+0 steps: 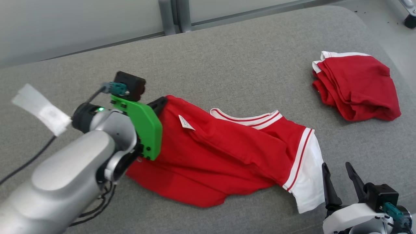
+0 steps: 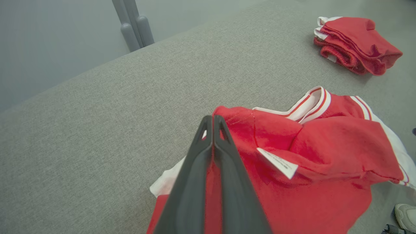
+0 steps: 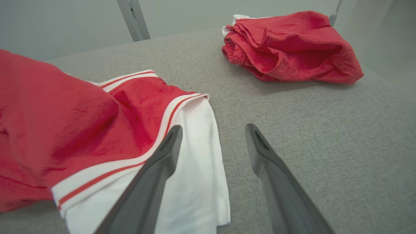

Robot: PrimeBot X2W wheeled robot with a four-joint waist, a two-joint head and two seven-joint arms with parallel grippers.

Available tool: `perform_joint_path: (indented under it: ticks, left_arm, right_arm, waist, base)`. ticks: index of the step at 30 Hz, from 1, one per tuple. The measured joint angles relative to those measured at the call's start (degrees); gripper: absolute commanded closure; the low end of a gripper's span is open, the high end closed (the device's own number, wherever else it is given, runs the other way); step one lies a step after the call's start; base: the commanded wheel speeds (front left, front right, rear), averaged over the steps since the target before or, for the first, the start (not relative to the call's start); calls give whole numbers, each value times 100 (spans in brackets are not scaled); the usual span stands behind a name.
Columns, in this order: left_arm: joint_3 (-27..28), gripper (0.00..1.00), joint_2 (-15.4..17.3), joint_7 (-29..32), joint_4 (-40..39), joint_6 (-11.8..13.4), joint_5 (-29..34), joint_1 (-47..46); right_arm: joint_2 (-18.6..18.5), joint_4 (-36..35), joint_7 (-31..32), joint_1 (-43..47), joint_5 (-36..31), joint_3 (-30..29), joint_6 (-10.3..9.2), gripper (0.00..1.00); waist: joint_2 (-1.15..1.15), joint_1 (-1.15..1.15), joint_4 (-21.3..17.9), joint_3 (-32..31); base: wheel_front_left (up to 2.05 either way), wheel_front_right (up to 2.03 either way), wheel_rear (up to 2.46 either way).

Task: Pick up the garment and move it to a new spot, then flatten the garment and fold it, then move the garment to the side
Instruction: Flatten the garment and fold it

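While the left end effector [image 2: 213, 121] is being pressed together on the upper left edge of the garment [image 1: 227, 152], a thin fold of red fabric is apparently being pinched at its fingertips, though the catch itself is being hidden by the fingers. The right end effector [image 3: 213, 128] is being held spread with nothing between its fingers, one finger over the garment's white sleeve [image 3: 198, 169], the other over the bare grey cushion [image 1: 227, 58]. The garment is being shown crumpled across the middle of the cushion, its striped collar [image 1: 256, 118] turned up and a white label [image 1: 186, 123] exposed; a second red garment [image 1: 356, 86] is being left folded, well apart at the far right.

The pick-up is being judged as barely begun; several risks are being noted. The pinch is being taken at the very edge, so the fabric could slip free under its own weight once lifted. If only one corner is being raised, the rest could drag and bunch further, making the flattening harder. If the sleeve is being grabbed through one layer only, the garment could twist. A carry toward the right could end on the folded pile.
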Motion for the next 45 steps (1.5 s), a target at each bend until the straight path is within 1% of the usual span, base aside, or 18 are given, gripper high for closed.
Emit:
perform_joint_path:
  ticks: [5,7,10,13,16,19,22,24,26,32,36,38,39,40,41,42,43,45]
  left_arm:
    - [332,100,915,348,-857,177,-282,-18]
    - [553,100,1214,377,-1250,286,-542,51]
    - [846,100,1586,408,-1792,460,-939,332]
    - [1076,100,1912,224,-2260,658,-1206,684]
    - [1145,100,2081,-103,-2640,855,-1382,1266]
    - [1092,100,2118,-475,-2820,949,-1574,1976]
    - [971,100,2127,-915,-2710,1020,-1619,2657]
    - [940,100,2009,-1229,-2543,1024,-1675,3013]
    - [939,100,1781,-1517,-2337,1014,-1798,3301]
    - [1116,100,1122,-2216,-1575,759,-2178,3838]
    - [1161,100,820,-2469,-1034,526,-2281,4053]
    - [1185,100,750,-2541,-887,453,-2292,4091]
    - [1191,86,727,-2564,-846,417,-2291,4108]
    - [1198,86,700,-2579,-794,385,-2292,4125]
    - [1210,63,662,-2615,-748,360,-2291,4139]
    - [1220,35,634,-2628,-717,334,-2288,4144]
    - [1237,1,606,-2665,-700,315,-2273,4144]
    - [1298,0,517,-2728,-686,286,-2231,4144]
  right_arm:
    - [2,-49,0,101,-140,-94,0,0]
    - [-1,-71,0,129,-158,-192,0,0]
    - [-4,-105,1,232,-190,-200,-1,0]
    - [2,-149,1,232,-226,-191,0,0]
    - [0,-179,1,212,-234,-198,0,0]
    - [0,-220,0,207,-245,-189,0,0]
    - [2,-237,0,208,-281,-177,0,0]
    - [1,-257,1,213,-309,-234,0,0]
    - [-2,-258,0,221,-332,-269,0,0]
    - [1,-261,0,268,-402,-278,0,0]
    - [1,-283,1,336,-435,-280,0,0]
    - [-1,-283,0,350,-450,-276,0,0]
    - [0,-283,0,356,-464,-272,0,0]
    - [1,-283,1,361,-468,-269,0,0]
    - [0,-285,1,362,-468,-264,-1,0]
    - [0,-285,0,365,-468,-259,-1,0]
    - [0,-285,0,372,-468,-253,0,0]
    - [1,-287,0,392,-470,-227,0,0]
  waist:
    - [0,0,122,-163]
    - [0,0,189,-213]
    - [0,0,314,-281]
    - [0,0,445,-327]
    - [0,0,557,-342]
    - [0,0,644,-315]
    - [0,0,702,-273]
    - [0,0,742,-249]
    - [0,0,792,-236]
    - [0,0,917,-234]
    - [0,0,978,-272]
    - [0,0,995,-296]
    - [0,0,1002,-303]
    - [0,0,1008,-307]
    - [0,0,1011,-309]
    - [0,0,1014,-313]
    - [0,0,1015,-316]
    - [0,0,1006,-328]
  base:
    - [0,0,0]
    - [0,0,0]
    - [0,0,0]
    - [0,0,0]
    - [0,0,0]
    - [0,0,0]
    - [0,0,0]
    - [0,0,0]
    - [0,0,0]
    - [0,0,0]
    - [0,0,0]
    - [0,0,0]
    - [0,0,0]
    - [0,0,0]
    - [0,0,0]
    - [0,0,0]
    - [0,0,0]
    - [0,0,0]
